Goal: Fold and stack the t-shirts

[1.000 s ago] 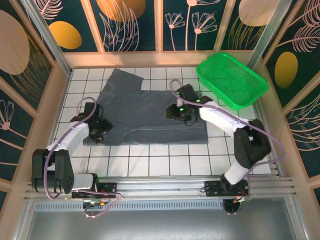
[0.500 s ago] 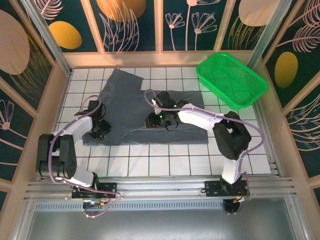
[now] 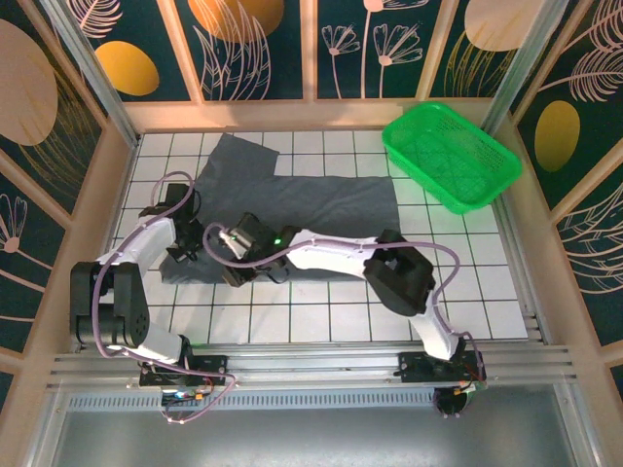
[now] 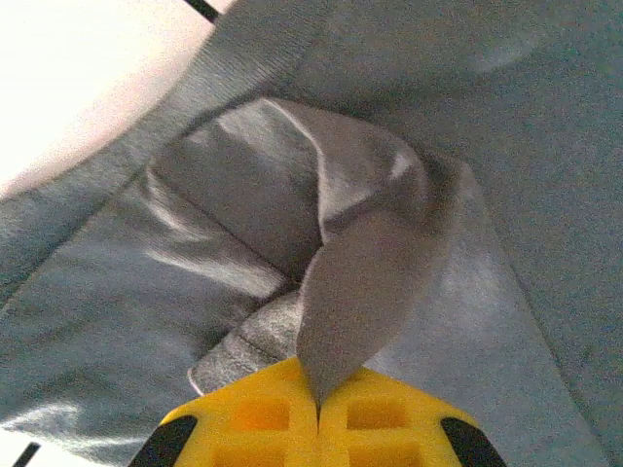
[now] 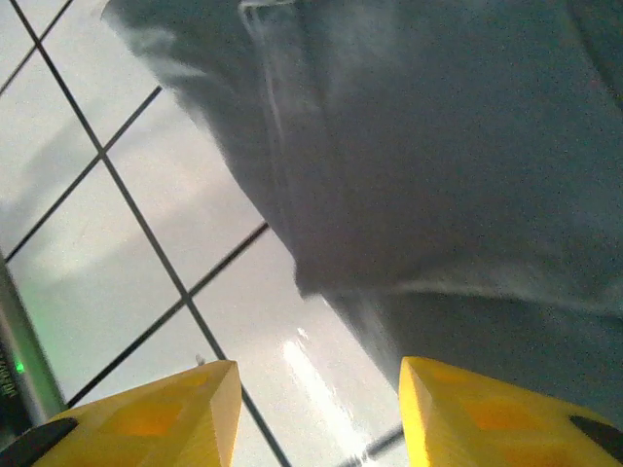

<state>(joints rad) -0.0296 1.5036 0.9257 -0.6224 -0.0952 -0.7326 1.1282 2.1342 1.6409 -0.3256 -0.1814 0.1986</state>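
The table (image 3: 321, 321) was a flat top of white square tiles with dark grout lines, walled on three sides. One dark grey t-shirt (image 3: 321, 199) lay spread across its far and middle part, a sleeve reaching toward the far left corner. The cloth was rumpled at the near left, where a fold (image 4: 360, 282) stood up off the surface. Bare tiles (image 5: 117, 253) showed along the shirt's near edge (image 5: 438, 146). A green mesh basket (image 3: 492, 146) sat in the far right corner, just beside the shirt.
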